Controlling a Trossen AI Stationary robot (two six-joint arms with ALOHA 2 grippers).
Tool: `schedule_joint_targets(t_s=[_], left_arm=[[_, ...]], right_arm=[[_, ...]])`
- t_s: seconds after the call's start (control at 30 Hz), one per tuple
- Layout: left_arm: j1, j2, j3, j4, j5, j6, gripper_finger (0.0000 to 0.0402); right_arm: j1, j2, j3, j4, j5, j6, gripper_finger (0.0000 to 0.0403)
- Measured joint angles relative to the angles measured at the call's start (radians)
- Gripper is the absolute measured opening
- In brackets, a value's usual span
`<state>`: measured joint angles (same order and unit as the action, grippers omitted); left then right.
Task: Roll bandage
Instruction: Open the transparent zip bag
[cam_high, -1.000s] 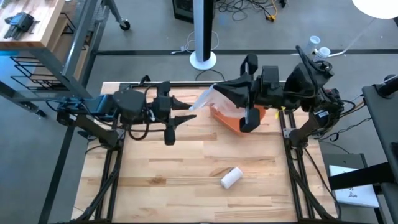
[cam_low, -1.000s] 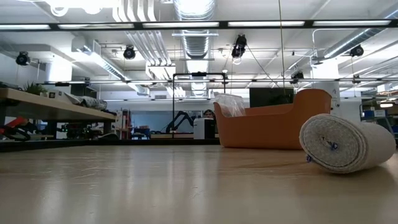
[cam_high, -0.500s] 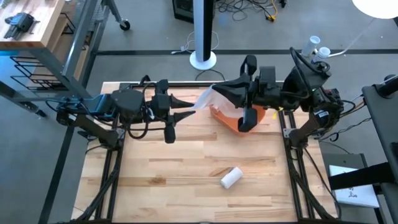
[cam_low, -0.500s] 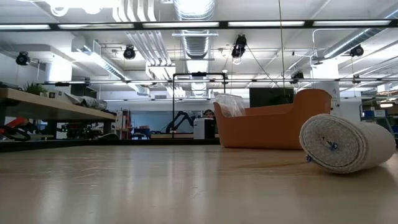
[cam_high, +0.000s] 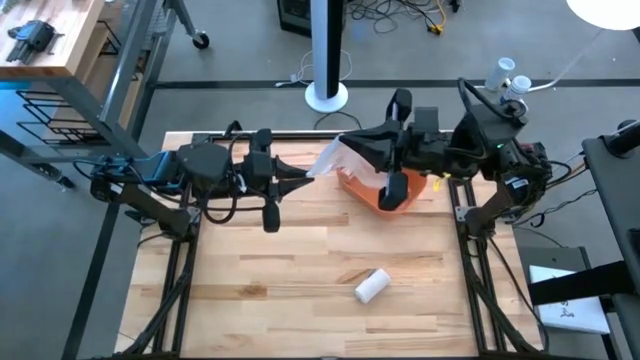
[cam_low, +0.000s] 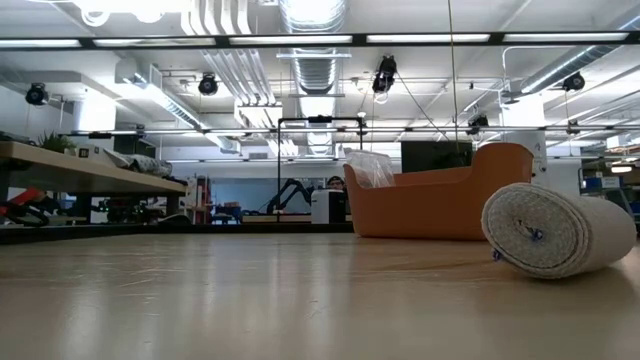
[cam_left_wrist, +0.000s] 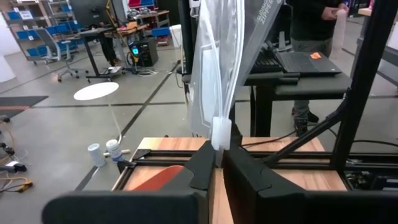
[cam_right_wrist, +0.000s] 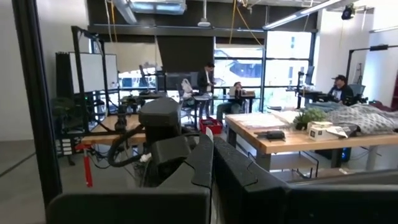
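Both grippers (cam_high: 300, 178) (cam_high: 360, 140) pinch the clear bag (cam_high: 335, 158); bandage roll (cam_high: 372, 285) lies well apart.

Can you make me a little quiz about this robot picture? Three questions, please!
1. True or false: the bandage roll lies inside the orange bin.
2. What does the left gripper pinch? A) a clear plastic bag B) a spoon C) a cable
3. Fill in: the bandage roll lies on the wooden ____.

Key: 1 false, it lies out on the wood, apart from the bin; 2 A; 3 table.
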<state>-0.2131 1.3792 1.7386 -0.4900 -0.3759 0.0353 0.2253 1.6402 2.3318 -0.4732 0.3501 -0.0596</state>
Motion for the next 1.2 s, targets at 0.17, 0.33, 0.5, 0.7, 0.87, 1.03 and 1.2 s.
schedule_joint_targets(t_s=[0.17, 0.33, 0.5, 0.7, 0.87, 1.03, 1.2], left_arm=[[0.000, 0.000, 0.000, 0.001, 0.000, 0.006, 0.0003], [0.000, -0.001, 0.000, 0.003, -0.007, 0.008, 0.0001], [-0.001, -0.013, 0.000, 0.018, -0.008, 0.027, 0.0001], [-0.001, -0.062, 0.000, -0.005, -0.007, 0.062, 0.0000], [-0.001, -0.120, 0.003, -0.125, 0.000, 0.047, 0.0000], [-0.001, -0.137, 0.099, -0.387, 0.134, -0.067, 0.0000], [-0.001, -0.101, 0.258, -0.612, 0.306, -0.155, 0.0000]], right_arm=[[0.000, 0.000, 0.000, 0.000, 0.000, 0.014, 0.0000], [0.000, 0.000, 0.000, -0.001, 0.000, 0.011, 0.0000], [-0.009, -0.002, -0.016, -0.067, 0.001, 0.019, 0.0000], [-0.017, 0.000, -0.106, -0.051, 0.030, 0.054, 0.0000], [-0.016, 0.000, -0.190, 0.108, 0.048, 0.005, 0.0000], [-0.021, 0.000, -0.263, 0.288, 0.050, -0.097, 0.0000], [-0.045, 0.000, -0.309, 0.307, 0.022, -0.076, 0.0000]])
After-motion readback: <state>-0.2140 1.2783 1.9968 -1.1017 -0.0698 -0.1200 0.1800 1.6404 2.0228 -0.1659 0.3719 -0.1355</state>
